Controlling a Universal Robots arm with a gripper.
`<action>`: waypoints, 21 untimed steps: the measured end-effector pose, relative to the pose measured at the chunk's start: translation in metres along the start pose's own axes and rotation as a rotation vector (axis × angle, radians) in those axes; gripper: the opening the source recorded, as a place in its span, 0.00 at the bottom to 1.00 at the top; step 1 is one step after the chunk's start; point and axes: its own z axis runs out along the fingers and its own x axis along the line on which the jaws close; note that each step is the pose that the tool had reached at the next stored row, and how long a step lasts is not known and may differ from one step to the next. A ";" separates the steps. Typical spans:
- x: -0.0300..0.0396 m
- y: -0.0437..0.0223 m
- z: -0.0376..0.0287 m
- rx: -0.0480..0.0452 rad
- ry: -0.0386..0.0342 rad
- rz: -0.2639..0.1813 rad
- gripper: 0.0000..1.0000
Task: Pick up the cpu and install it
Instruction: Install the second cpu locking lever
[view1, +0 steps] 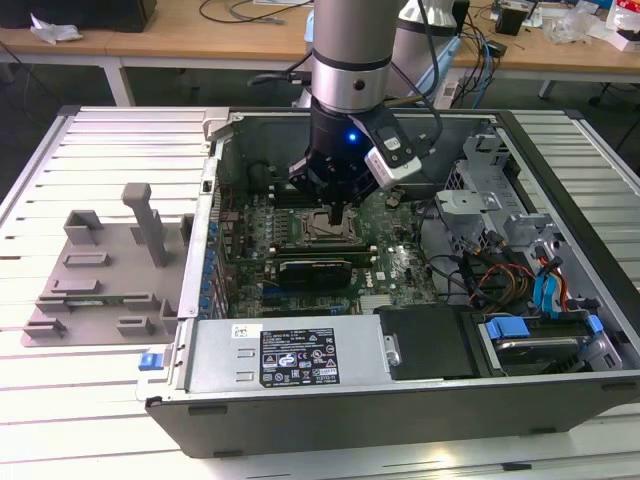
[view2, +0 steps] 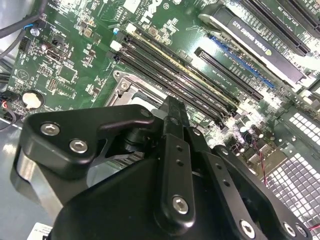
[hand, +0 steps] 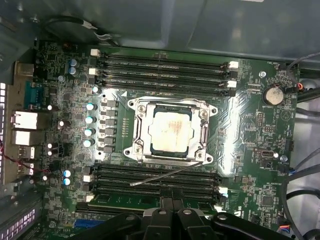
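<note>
Cpu (hand: 171, 129) seated in socket frame (hand: 138, 131); RAM slots (hand: 160, 67) flanking.

Lab workshop, open computer case (view1: 400, 400), slatted worktable (view1: 100, 390), cluttered desks (view1: 200, 40)

You see a silver-grey cylindrical arm (view1: 350, 45) with a black band, ending in a black wrist housing lit by one small blue light. Your gripper (view2: 172, 107) is matte black, its linkage plates fastened with round silver screws; a black cable loops beside it.

A white slatted bench (view1: 90, 150) lies under everything. Behind it stands a long wooden desk (view1: 200, 45) with cables (view1: 245, 12) and crumpled paper (view1: 55, 30) on top. The floor looks dark.
</note>
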 end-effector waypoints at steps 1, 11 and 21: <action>0.0000 0.0000 0.0005 0.0000 0.0000 0.000 0.11; 0.0000 0.0001 0.0037 0.0002 0.0001 0.000 0.11; 0.0039 0.0015 0.0142 -0.0023 0.0007 0.028 0.11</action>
